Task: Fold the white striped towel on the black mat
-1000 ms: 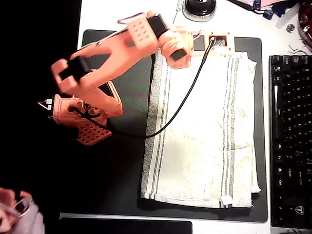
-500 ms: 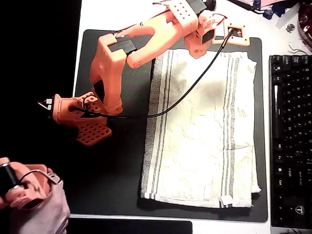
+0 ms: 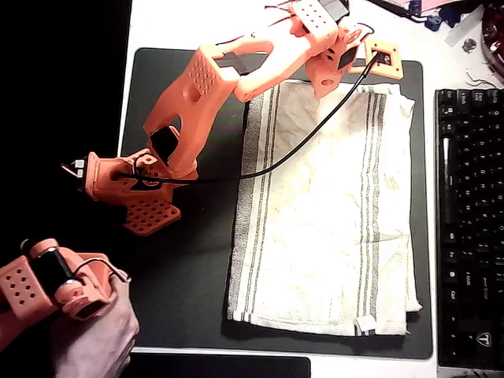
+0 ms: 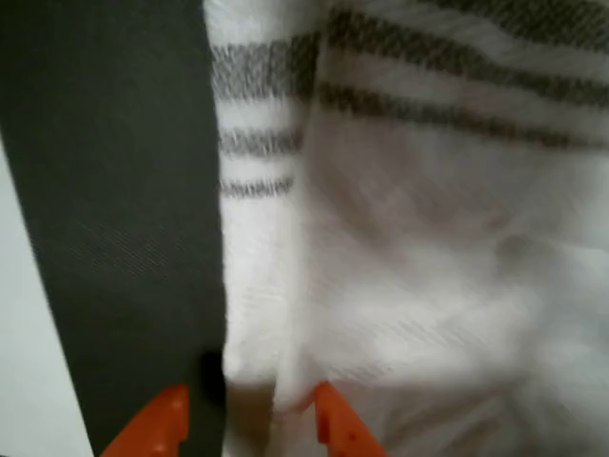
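The white striped towel (image 3: 331,213) lies flat on the black mat (image 3: 197,276), with grey stripe bands running down its left and right sides and a small tag at the near right corner. My orange gripper (image 3: 364,69) hangs over the towel's far edge, near the right corner. In the wrist view the gripper (image 4: 245,424) is open. Its two orange fingertips (image 4: 333,427) straddle a raised fold of the towel's edge (image 4: 257,286), with the mat (image 4: 114,190) to the left.
A black keyboard (image 3: 468,228) lies along the mat's right side. The arm's base (image 3: 130,193) stands at the mat's left edge, and its black cable (image 3: 299,150) drapes across the towel. A round black and silver object (image 3: 323,12) sits past the mat's far edge. A person's hand (image 3: 94,342) is at the lower left.
The arm has stretched out, and the gripper has moved from over the towel's far left part to its far edge near the right corner. The towel lies as before.
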`<action>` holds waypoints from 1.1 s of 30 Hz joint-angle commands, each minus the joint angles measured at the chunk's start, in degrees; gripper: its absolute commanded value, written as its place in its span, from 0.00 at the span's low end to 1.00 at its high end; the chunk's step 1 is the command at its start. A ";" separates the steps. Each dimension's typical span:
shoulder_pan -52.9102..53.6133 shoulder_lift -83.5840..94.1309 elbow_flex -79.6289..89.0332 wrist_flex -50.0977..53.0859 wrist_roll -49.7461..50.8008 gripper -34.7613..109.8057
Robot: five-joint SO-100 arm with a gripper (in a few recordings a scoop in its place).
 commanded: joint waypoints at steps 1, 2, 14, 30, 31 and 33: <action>-0.79 -2.46 -5.01 0.35 -0.18 0.36; -0.70 -3.96 -6.68 0.53 -0.26 0.36; 2.20 -9.05 -12.22 3.08 -4.39 0.24; 1.05 18.02 -7.03 8.35 -11.51 0.24; 1.23 19.51 -7.12 8.53 -11.78 0.24; 2.55 22.24 -7.56 9.23 -12.74 0.24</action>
